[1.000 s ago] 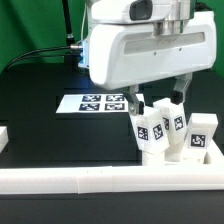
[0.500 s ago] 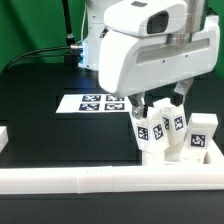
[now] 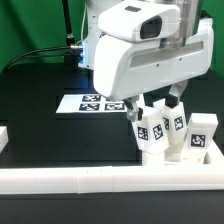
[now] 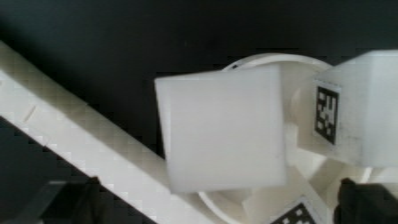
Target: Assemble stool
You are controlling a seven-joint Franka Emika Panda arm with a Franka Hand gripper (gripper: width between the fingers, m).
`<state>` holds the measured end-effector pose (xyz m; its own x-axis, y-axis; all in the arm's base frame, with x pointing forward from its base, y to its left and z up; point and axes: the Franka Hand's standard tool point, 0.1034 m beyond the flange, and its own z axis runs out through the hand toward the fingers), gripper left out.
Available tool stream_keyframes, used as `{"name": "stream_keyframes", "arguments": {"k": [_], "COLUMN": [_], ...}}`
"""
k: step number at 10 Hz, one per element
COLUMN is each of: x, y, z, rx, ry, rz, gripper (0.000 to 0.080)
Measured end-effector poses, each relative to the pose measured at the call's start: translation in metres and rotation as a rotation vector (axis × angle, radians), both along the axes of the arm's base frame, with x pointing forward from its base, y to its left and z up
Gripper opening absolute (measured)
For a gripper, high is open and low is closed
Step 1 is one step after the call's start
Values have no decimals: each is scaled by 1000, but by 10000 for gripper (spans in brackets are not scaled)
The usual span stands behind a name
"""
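- Black table (image 3: 40, 110) filled the exterior view, evenly lit.
- Green backdrop (image 3: 30, 25) stood behind it.
- Black cable (image 3: 45, 52) ran along the table's far edge.
- White rail (image 3: 100, 180) bordered the near side.

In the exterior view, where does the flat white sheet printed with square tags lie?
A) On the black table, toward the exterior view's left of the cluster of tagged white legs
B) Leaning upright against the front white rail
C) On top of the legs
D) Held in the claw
A: the marker board lies flat on the black table, on the exterior view's left of the tagged legs, behind the front rail.
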<state>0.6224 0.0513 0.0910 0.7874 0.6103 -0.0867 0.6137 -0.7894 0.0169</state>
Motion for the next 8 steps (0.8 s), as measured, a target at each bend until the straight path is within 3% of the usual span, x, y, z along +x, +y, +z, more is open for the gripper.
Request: {"name": "stream_keyframes", "arguments": {"k": [4, 6, 7, 8], "x": [-1, -1, -1, 0], "y": [-4, -4, -4, -3], "z": [-14, -15, -14, -14], "rx": [-9, -10, -10, -10], "ry": [-7, -7, -7, -12], "rz": [-8, -13, -14, -20], "gripper": [649, 649, 535, 535]}}
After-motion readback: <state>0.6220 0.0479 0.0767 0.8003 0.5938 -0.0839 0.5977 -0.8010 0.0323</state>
